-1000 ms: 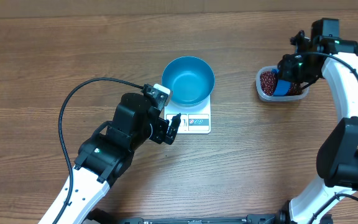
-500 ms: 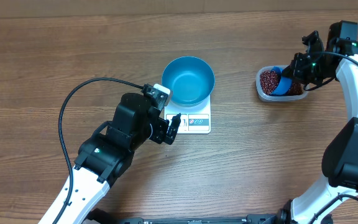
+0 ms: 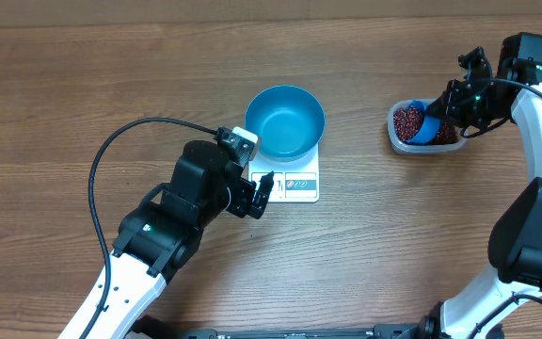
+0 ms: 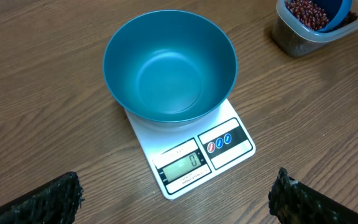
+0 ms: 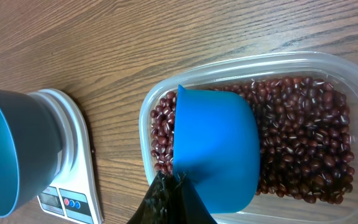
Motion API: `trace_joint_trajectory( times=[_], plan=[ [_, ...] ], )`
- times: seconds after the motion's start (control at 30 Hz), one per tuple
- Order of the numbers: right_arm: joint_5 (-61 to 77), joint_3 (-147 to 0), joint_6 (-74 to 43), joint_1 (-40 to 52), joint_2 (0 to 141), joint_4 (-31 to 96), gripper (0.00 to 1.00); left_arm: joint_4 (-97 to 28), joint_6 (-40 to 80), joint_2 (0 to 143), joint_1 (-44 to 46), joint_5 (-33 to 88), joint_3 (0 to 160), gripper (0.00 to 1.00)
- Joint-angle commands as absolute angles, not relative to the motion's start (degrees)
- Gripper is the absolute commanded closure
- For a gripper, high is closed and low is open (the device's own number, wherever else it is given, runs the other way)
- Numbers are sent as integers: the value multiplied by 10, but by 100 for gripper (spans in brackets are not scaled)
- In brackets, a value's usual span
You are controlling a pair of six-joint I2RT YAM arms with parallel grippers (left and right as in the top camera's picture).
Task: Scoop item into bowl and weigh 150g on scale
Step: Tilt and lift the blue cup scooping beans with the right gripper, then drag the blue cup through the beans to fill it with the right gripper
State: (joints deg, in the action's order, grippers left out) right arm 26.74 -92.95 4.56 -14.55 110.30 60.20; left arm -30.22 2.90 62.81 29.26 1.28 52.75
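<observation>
The bright blue bowl [image 3: 285, 122] stands empty on the white scale [image 3: 295, 186], whose display shows zero in the left wrist view. My left gripper [image 3: 258, 193] hovers wide open over the scale's left edge, holding nothing. The dark red-brown beans [image 5: 303, 143] fill a clear tub [image 3: 398, 139] at the right. My right gripper [image 5: 169, 185] is shut on a small blue scoop [image 5: 219, 146], which sits tipped inside the tub with its rounded outside toward the wrist camera. The scoop's handle is hidden by the fingers.
A black cable [image 3: 120, 141] loops over the table left of the left arm. The right arm [image 3: 534, 132] runs down the right edge. Bare wooden tabletop lies between the scale and the tub.
The right gripper has shifted right and slightly to the front with the scoop, turning it in the tub. The left arm, bowl and scale are unchanged.
</observation>
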Motion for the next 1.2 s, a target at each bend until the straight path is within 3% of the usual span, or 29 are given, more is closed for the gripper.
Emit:
trace_joint_trajectory(
  times=[0.0,1.17],
  plan=[
    [277,-930,50,-145,1103,603,96,-302,34,630,293,13,522,0],
    [271,-891,50,-182,1114,599,96,-302,34,630,293,13,522,0]
  ],
)
